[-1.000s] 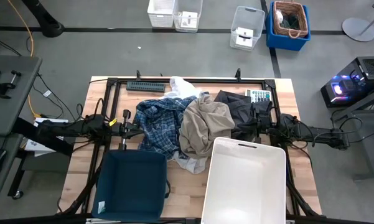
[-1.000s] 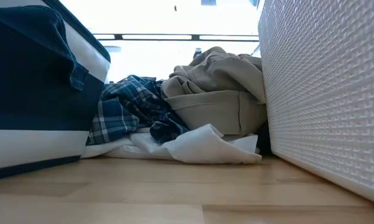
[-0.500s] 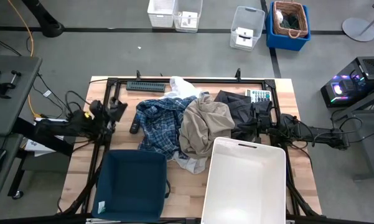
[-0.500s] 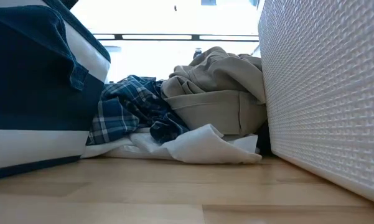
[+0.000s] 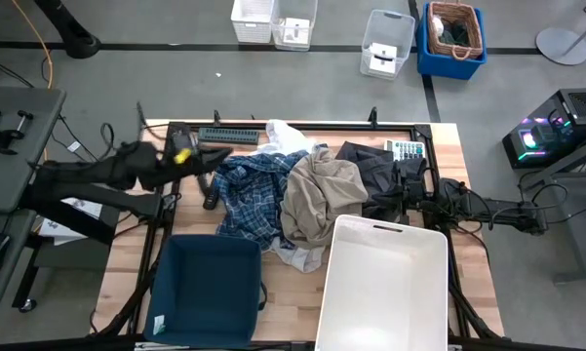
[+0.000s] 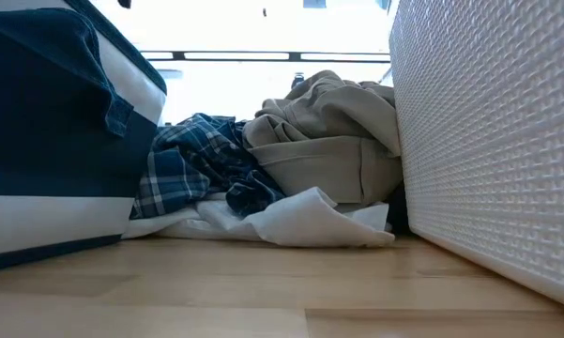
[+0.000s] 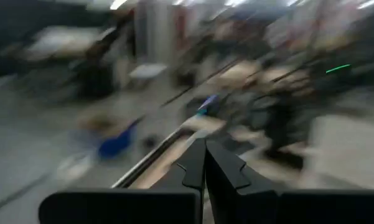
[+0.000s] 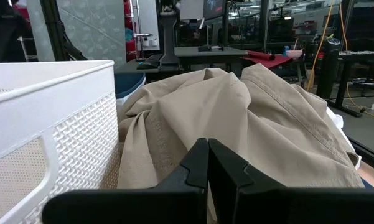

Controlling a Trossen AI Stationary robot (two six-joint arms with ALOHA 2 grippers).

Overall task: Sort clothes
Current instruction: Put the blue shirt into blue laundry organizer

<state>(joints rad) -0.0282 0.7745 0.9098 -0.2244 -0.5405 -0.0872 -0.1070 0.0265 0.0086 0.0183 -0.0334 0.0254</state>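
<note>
So the left gripper point(image 5: 207, 156) has just swung up off its rest and out toward the table's far left corner, fingers pinched together on nothing, so looks like sorting is only starting. All four clothes are still piled mid-table: plaid shirt point(image 5: 249, 190) on the left, khaki piece point(image 5: 322, 195) on top, white piece point(image 5: 285, 135) poking out at the far edge, dark piece point(image 5: 371, 166) on the right. The right gripper point(image 8: 206, 163) is parked at the right edge, clenched and empty. The navy bin point(image 5: 205, 288) and white bin point(image 5: 382, 283) line the near edge, plus a black remote-ish thing point(image 5: 211, 198) sits right beside the shirt.
</note>
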